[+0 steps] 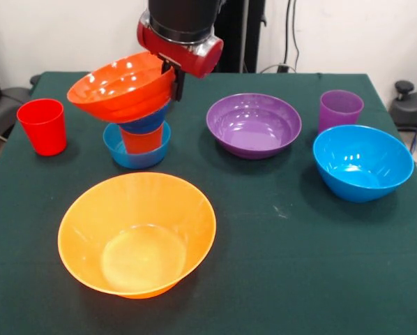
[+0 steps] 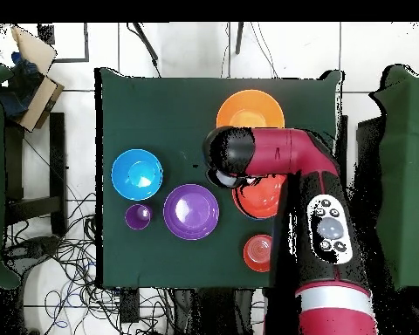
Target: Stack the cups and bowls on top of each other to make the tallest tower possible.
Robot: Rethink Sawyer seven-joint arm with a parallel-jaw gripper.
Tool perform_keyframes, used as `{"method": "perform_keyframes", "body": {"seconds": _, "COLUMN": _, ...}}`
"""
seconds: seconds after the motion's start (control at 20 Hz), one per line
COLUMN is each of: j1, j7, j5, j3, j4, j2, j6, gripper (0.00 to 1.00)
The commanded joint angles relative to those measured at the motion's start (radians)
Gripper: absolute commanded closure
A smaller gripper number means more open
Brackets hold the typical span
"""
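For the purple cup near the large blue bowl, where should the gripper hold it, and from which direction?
Grip the purple cup at its rim, coming straight down from above. It stands upright with its mouth open. The light blue bowl sits close in front of it, so a side approach looks cramped.

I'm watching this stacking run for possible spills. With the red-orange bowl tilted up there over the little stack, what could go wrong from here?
1. The red-orange bowl sits tilted at the gripper; it could slide off sideways.
2. Beneath it, the orange-red cup and dark blue bowl stand in the small light blue bowl; that narrow stack might topple.
3. The red cup stands close by and could get knocked.
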Motion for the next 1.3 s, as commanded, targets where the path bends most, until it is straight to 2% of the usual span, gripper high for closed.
{"method": "perform_keyframes", "body": {"seconds": 0.05, "j1": 0.017, "j7": -0.121, "j5": -0.074, "j3": 0.035, "j4": -0.044, "j2": 0.083, "j6": 0.065, "gripper": 1.0}}
{"method": "perform_keyframes", "body": {"seconds": 0.55, "j1": 0.023, "j7": -0.112, "j5": -0.057, "j3": 0.035, "j4": -0.048, "j2": 0.096, "j6": 0.079, "gripper": 1.0}}
{"method": "perform_keyframes", "body": {"seconds": 0.7, "j1": 0.029, "j7": -0.114, "j5": -0.064, "j3": 0.03, "j4": -0.054, "j2": 0.099, "j6": 0.095, "gripper": 1.0}}
{"method": "perform_keyframes", "body": {"seconds": 0.95, "j1": 0.046, "j7": -0.131, "j5": -0.115, "j3": 0.003, "j4": -0.081, "j2": 0.102, "j6": 0.11, "gripper": 1.0}}
{"method": "perform_keyframes", "body": {"seconds": 1.3, "j1": 0.056, "j7": -0.134, "j5": -0.122, "j3": -0.008, "j4": -0.092, "j2": 0.101, "j6": 0.135, "gripper": 1.0}}
